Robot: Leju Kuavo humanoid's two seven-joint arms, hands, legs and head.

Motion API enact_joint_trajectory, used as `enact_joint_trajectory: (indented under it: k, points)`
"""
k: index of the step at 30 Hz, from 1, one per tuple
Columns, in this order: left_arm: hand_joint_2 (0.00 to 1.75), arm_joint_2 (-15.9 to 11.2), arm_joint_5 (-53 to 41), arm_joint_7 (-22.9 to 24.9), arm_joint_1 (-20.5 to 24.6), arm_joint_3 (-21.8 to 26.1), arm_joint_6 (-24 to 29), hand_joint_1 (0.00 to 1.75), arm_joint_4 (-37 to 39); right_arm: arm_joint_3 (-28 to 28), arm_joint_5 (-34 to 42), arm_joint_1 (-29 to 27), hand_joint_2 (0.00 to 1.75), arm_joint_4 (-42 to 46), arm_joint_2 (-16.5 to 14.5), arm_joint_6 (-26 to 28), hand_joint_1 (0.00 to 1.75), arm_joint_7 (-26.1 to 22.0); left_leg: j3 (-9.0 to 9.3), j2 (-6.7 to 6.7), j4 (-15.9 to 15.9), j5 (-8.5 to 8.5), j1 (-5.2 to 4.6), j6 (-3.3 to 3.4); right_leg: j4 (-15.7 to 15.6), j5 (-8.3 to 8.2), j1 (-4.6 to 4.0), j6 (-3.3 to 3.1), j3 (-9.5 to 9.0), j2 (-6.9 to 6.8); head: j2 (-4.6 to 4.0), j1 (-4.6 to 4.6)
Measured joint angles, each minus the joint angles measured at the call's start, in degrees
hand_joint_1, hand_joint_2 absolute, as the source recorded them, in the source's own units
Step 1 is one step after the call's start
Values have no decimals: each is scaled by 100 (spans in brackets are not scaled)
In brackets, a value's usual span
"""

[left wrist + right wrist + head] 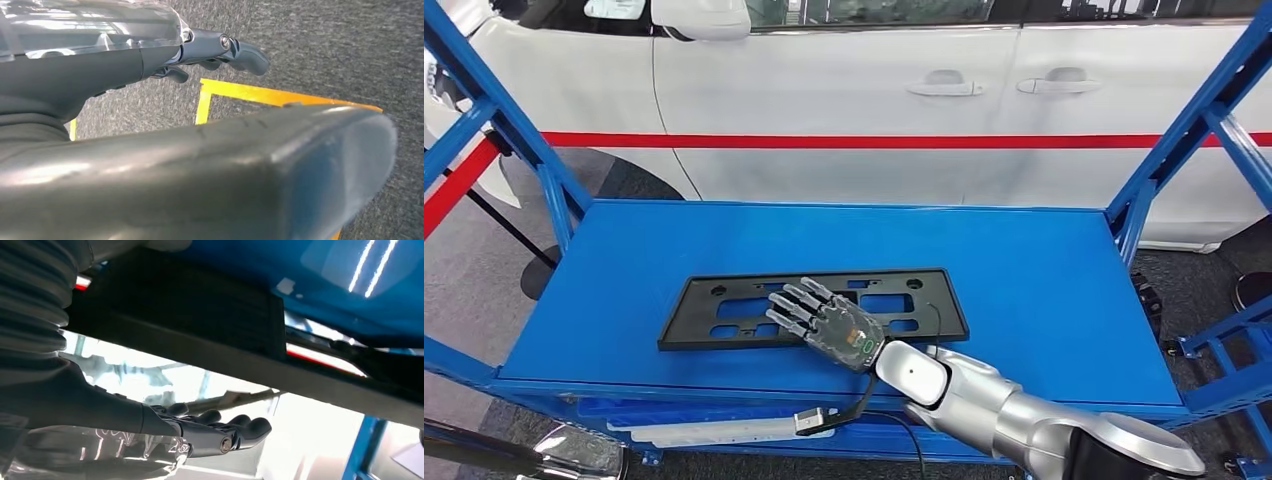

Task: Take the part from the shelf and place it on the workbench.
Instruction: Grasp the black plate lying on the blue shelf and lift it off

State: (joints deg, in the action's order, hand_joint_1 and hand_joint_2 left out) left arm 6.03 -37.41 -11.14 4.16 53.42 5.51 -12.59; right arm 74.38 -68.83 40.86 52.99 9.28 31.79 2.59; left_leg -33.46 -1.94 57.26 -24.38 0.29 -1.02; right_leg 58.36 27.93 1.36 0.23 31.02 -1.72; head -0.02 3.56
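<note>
The black part (814, 305), a flat rectangular frame with cut-out slots, was seen against the blue shelf (1024, 290), toward its front edge and a little left of centre. The right robot hand (824, 322) was over the part's right half, palm down, fingers stretched out and slightly apart, pointing up and to the left across the frame. It was not clear whether the fingers touched or held the part, or hung just above it. The silver right arm (994, 400) came in from the lower right, crossing the shelf's front lip, with a black cable (924, 345) looping from the wrist.

In the right wrist view the fingers (240, 427) were straight and close together, with the dark underside of the part (200, 315) and the blue shelf beside them.

The left robot hand (215, 50) hung low over grey carpet (325, 50), near a yellow floor line (250, 92). Its fingers were open and nearly straight with nothing between them.

Behind the shelf stood a white car (844, 100) with a red barrier belt stretched in front of it. Blue frame posts (1184, 140) rose at both ends of the shelf.
</note>
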Motion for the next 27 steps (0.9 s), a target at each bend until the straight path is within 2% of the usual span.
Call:
enact_joint_trajectory:
  k: [1, 2, 3, 5, 6, 7, 8, 9, 11, 12, 13, 16, 17, 19, 21, 22, 23, 24, 26, 27]
  points:
    - [0, 0, -4, -1, 0, 8, 0, 0, -1, 28, 41, 23, 175, -22, -49, -62, 135, 22, 3, 10, 29, -28, 13, -35, -12, -14, 6, -37, 0, -4, 0, 0]
    - [0, 1, -8, -1, 4, 20, -1, 0, 0, 56, 73, 46, 175, -36, -79, -121, 138, 36, -34, 27, 137, -115, 23, -68, -24, -30, 16, -74, 1, -19, 0, 0]
    - [0, 3, -15, -1, 7, 32, -1, 0, 0, 83, 98, 63, 175, -43, -93, -157, 138, 41, -127, 43, 363, -273, 30, -99, -35, -42, 22, -105, 4, -41, 0, 0]
    - [0, 9, -25, -1, 4, 54, -4, 0, 1, 140, 137, 79, 175, -55, -94, -194, 137, 51, -456, 72, 1102, -695, 33, -150, -37, -44, 7, -140, 12, -83, 0, 0]
    - [0, 10, -29, -1, -4, 63, -8, 0, 1, 168, 158, 80, 175, -64, -93, -199, 136, 58, -610, 76, 1443, -837, 34, -168, -35, -41, -3, -146, 12, -96, 0, 0]
    - [0, 10, -29, -1, -13, 70, -13, 0, 1, 194, 176, 81, 175, -74, -92, -202, 135, 66, -689, 77, 1623, -872, 34, -178, -34, -39, -10, -148, 11, -103, 0, 0]
    - [0, 9, -30, -1, -18, 76, -19, 0, 1, 212, 194, 82, 175, -82, -91, -205, 134, 74, -664, 78, 1580, -793, 34, -180, -33, -38, -12, -148, 8, -104, 0, 0]
    - [0, 9, -31, -2, -19, 78, -27, 0, 0, 226, 205, 83, 175, -86, -91, -208, 134, 82, -534, 77, 1314, -622, 35, -174, -32, -36, -11, -145, 2, -103, 0, 0]
    - [0, 9, -31, -16, -16, 79, -52, 0, 0, 245, 226, 95, 175, -87, -91, -217, 133, 109, -155, 44, 521, -251, 25, -130, -23, -22, -17, -119, -10, -89, 0, 1]
    - [0, 9, -32, -30, -16, 80, -65, 0, -1, 251, 240, 111, 175, -86, -91, -224, 132, 127, -26, 27, 232, -136, 14, -91, -17, -16, -24, -92, -16, -71, 0, 1]
    - [0, 9, -33, -45, -19, 80, -74, 0, 0, 257, 258, 134, 175, -86, -91, -231, 131, 145, 35, 13, 80, -88, 0, -45, -15, -11, -32, -59, -18, -56, 0, 1]
    - [0, 12, -35, -69, -22, 82, -82, 0, 0, 263, 296, 201, 175, -86, -91, -267, 130, 188, 56, 28, 6, -50, -8, 94, -23, 0, -32, 46, -29, -29, 0, 0]
    - [0, 15, -34, -73, -17, 83, -86, 0, -1, 264, 301, 213, 175, -87, -91, -283, 130, 200, 73, 31, -22, -28, 6, 134, 51, 68, -26, 65, 0, -10, 0, -1]
    - [0, 20, -33, -80, -2, 84, -94, 0, -1, 268, 306, 220, 175, -89, -91, -319, 131, 217, 93, 36, -60, 8, 30, 195, 541, 373, -7, 78, 211, 52, 0, -2]
    - [0, 20, -33, -85, 9, 85, -101, 0, -1, 284, 306, 214, 175, -93, -91, -346, 135, 221, 84, 37, -61, 12, 28, 217, 1297, 701, 3, 85, 555, 92, 0, -2]
    - [0, 20, -33, -86, 13, 85, -105, 0, -1, 294, 307, 209, 175, -96, -91, -354, 136, 223, 85, 35, -59, 9, 27, 216, 1537, 742, 7, 91, 670, 96, 0, -2]
    - [0, 20, -32, -87, 12, 85, -113, 0, -1, 302, 308, 206, 175, -99, -91, -358, 136, 228, 91, 33, -56, 4, 27, 212, 1572, 670, 13, 93, 696, 96, 0, -2]
    - [0, 22, -31, -92, 11, 85, -123, 0, 0, 307, 311, 207, 175, -101, -92, -363, 136, 235, 101, 29, -49, -4, 28, 201, 1382, 493, 21, 91, 620, 91, 0, -2]
    - [0, 30, -29, -102, 12, 85, -146, 0, 1, 313, 316, 210, 175, -101, -99, -374, 137, 250, 102, 21, -13, -38, 21, 159, 657, 77, 26, 69, 303, 18, 0, -2]
    - [0, 33, -29, -114, 14, 85, -157, 0, 1, 318, 318, 216, 175, -101, -108, -378, 138, 255, 83, 20, 20, -57, 10, 129, 336, -28, 14, 50, 175, -27, 0, -2]
